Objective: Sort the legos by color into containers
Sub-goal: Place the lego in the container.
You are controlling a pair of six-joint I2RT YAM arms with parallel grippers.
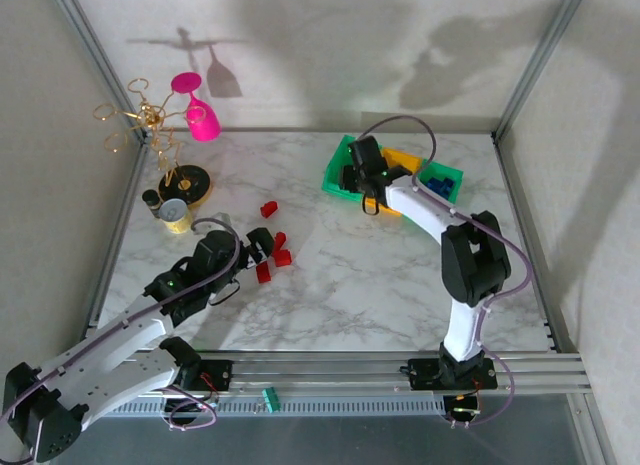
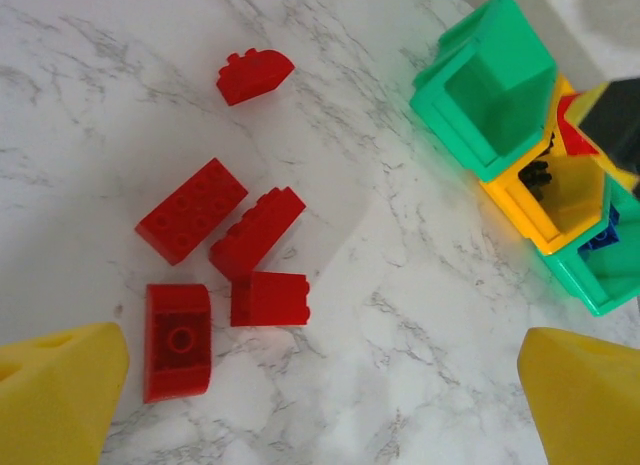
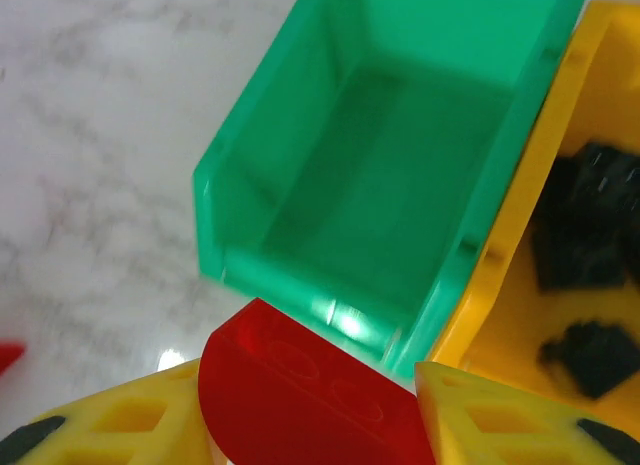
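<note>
Done: black legos (image 3: 585, 245), blue legos (image 1: 440, 187) binned. Red brick (image 3: 290, 385) pinched by right end effector (image 3: 320, 415) at empty green bin (image 3: 380, 185). Five reds (image 2: 190, 210) left on worktop (image 2: 420, 365) under spread left end effector (image 2: 320, 405).

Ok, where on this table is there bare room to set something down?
Bare marble runs wide between the red bricks and the right arm, and along the back between the gold rack and the left green bin. Crowded: the back-left corner by the rack and tin, and around the bricks.
</note>
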